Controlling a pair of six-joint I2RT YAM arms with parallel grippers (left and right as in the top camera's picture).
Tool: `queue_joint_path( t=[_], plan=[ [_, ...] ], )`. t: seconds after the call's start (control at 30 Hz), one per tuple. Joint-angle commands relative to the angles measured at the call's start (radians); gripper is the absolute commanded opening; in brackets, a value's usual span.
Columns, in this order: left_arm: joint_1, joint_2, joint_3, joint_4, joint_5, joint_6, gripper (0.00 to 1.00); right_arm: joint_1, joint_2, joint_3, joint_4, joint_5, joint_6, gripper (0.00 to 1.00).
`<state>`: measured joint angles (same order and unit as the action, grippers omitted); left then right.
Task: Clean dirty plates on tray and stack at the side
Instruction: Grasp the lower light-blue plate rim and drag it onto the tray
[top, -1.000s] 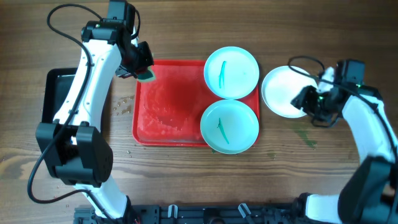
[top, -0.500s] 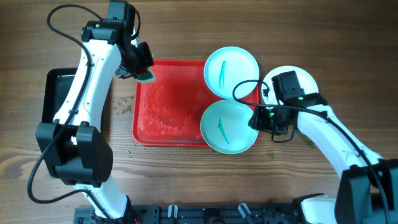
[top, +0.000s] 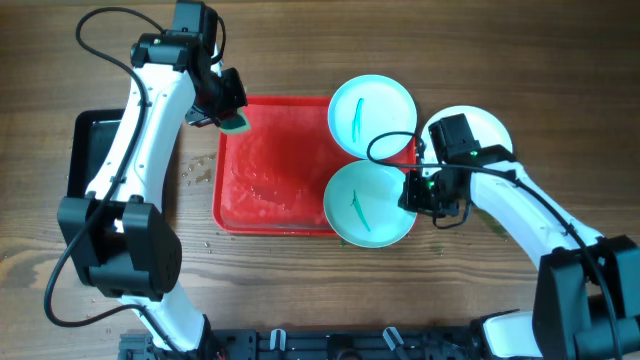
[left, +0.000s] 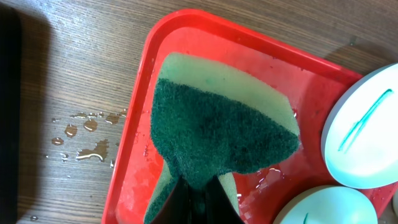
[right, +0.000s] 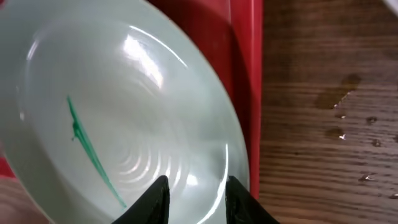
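Note:
The red tray (top: 270, 180) holds two pale aqua plates, each with a teal smear: a far one (top: 372, 116) and a near one (top: 368, 203). A white plate (top: 485, 125) lies on the table right of the tray, partly hidden by my right arm. My left gripper (top: 228, 112) is shut on a green-and-yellow sponge (left: 224, 124) over the tray's far left corner (left: 158, 43). My right gripper (top: 412, 193) is open, its fingers (right: 196, 193) astride the right rim of the near aqua plate (right: 118, 118).
A black tray (top: 88, 150) sits at the left, under my left arm. Water drops lie on the wood left of the red tray (left: 84, 134) and right of it (right: 348, 118). The tray floor is wet.
My right gripper left the white plate, swung left to the near aqua plate's right rim, then edged closer. The left arm and sponge have not moved.

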<state>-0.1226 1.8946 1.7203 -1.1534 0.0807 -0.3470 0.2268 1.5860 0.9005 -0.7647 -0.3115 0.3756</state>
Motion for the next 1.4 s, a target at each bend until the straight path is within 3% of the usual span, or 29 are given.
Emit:
queue_joint_path(
  t=[0.0,0.27,0.9,1.0,1.03,1.07,1.13,1.27,1.37],
  plan=[
    [-0.004,0.008,-0.003,0.002,0.008,-0.005,0.04,0.002,-0.033,0.084,-0.046,0.030,-0.021,0.31],
    [-0.004,0.008,-0.003,0.002,0.008,-0.005,0.04,0.002,-0.027,0.032,-0.040,0.174,-0.003,0.32],
    [-0.004,0.008,-0.003,0.002,0.008,-0.005,0.04,0.082,0.090,0.008,0.055,0.079,-0.038,0.30],
    [-0.004,0.008,-0.003,0.002,0.008,-0.005,0.04,0.106,0.090,0.010,0.065,0.018,-0.089,0.25],
    [-0.004,0.008,-0.003,0.002,0.008,-0.005,0.04,0.123,0.091,0.015,0.061,0.018,-0.088,0.18],
    [-0.004,0.008,-0.003,0.002,0.008,-0.005,0.04,0.143,0.091,0.023,0.061,0.019,-0.088,0.06],
    [-0.004,0.008,-0.003,0.002,0.008,-0.006,0.04,0.178,0.090,0.060,0.040,0.018,-0.083,0.04],
    [-0.004,0.008,-0.003,0.002,0.008,-0.006,0.04,0.195,0.091,0.168,0.029,-0.048,0.029,0.04],
    [-0.004,0.008,-0.003,0.002,0.008,-0.005,0.04,0.236,0.100,0.176,0.235,-0.041,0.214,0.04]
  ],
)
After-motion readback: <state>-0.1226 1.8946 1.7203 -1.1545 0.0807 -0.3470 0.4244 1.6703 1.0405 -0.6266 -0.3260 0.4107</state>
